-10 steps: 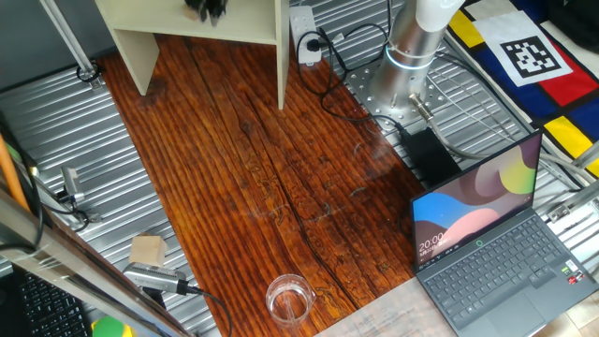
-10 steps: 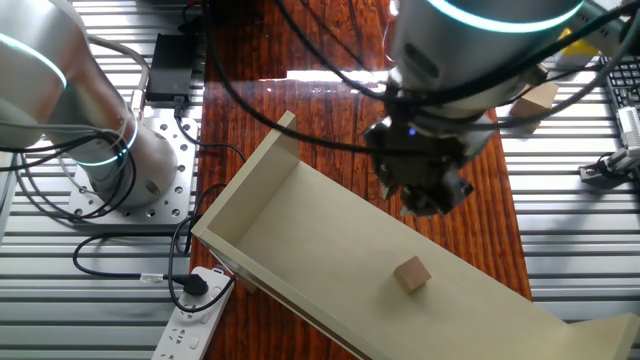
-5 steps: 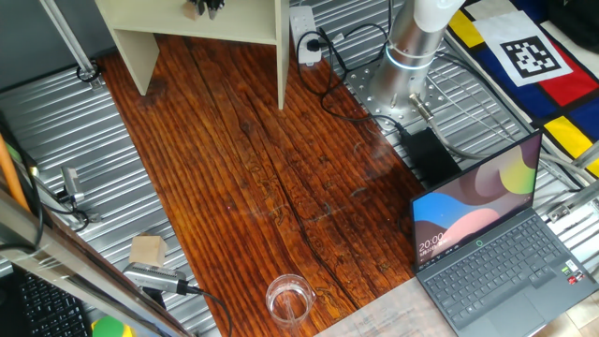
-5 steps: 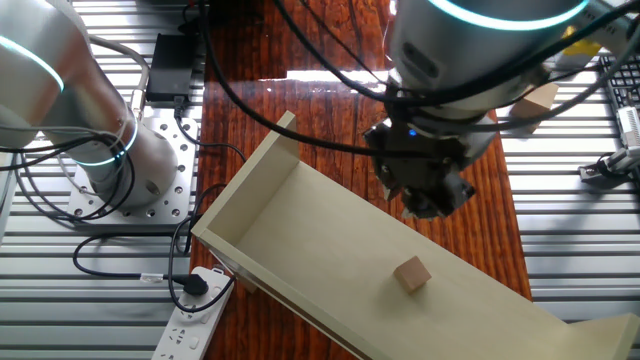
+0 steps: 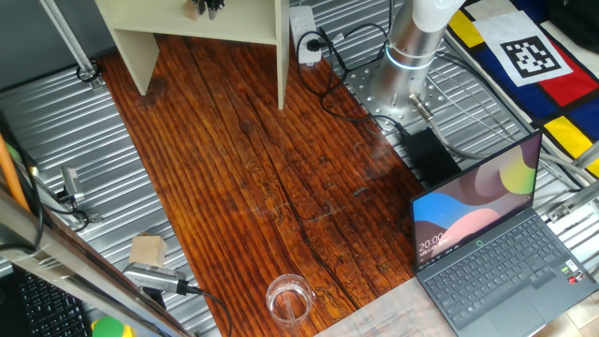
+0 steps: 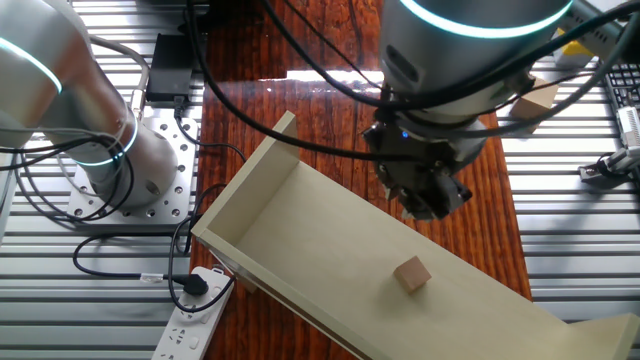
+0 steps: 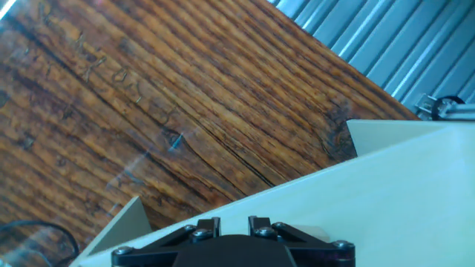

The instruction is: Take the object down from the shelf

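Note:
The tiny light-tan wooden cube (image 6: pixel 411 273) sits on the top board of the cream-beige shelf (image 6: pixel 300 235). It is alone and untouched. My gripper (image 6: pixel 425 197) hangs over the board's edge, a short way from the cube and apart from it. In one fixed view only the dark fingertips (image 5: pixel 204 7) show over the shelf (image 5: pixel 245 28) at the top edge. In the hand view the finger roots (image 7: pixel 208 225) stand a narrow gap apart, with bare shelf board (image 7: pixel 386 200) between them. The cube partly shows behind the right finger in the hand view.
The shelf stands on a dark wooden table (image 5: pixel 271 178). A larger flat wooden square (image 5: pixel 147 250) and a glass (image 5: pixel 288 298) lie near the front edge. An open laptop (image 5: pixel 487 239) is at the right. A power strip (image 6: pixel 195 300) and cables lie beside the arm base (image 6: pixel 95 150).
My gripper has shifted slightly over the shelf, so less of it shows at the top edge of one fixed view. The cube has not moved.

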`<state>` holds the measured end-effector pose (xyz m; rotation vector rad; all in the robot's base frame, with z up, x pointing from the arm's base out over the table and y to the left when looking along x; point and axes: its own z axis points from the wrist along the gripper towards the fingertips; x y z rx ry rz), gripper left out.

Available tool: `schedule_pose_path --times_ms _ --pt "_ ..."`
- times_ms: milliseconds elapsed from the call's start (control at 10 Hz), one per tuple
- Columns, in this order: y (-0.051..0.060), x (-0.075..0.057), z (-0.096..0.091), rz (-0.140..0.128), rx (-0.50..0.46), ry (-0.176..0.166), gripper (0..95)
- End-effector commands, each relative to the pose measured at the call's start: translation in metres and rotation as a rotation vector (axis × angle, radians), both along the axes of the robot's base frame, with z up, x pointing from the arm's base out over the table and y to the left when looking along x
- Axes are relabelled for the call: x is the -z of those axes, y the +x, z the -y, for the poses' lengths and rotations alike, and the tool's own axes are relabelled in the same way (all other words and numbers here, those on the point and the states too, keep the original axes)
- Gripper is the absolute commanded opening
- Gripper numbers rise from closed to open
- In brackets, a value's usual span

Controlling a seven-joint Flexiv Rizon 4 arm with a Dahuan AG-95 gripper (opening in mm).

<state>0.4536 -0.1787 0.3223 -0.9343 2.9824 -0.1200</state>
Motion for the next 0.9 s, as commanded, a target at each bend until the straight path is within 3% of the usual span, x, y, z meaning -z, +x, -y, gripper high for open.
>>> schedule_pose_path --times_ms 100,500,900 --pt "0.000 0.000 0.000 0.001 0.000 -0.002 19.0" --pt "0.000 0.000 0.000 -0.008 -0.073 0.004 19.0" --pt "0.003 -0.003 0.043 -0.008 -0.115 0.008 19.0"
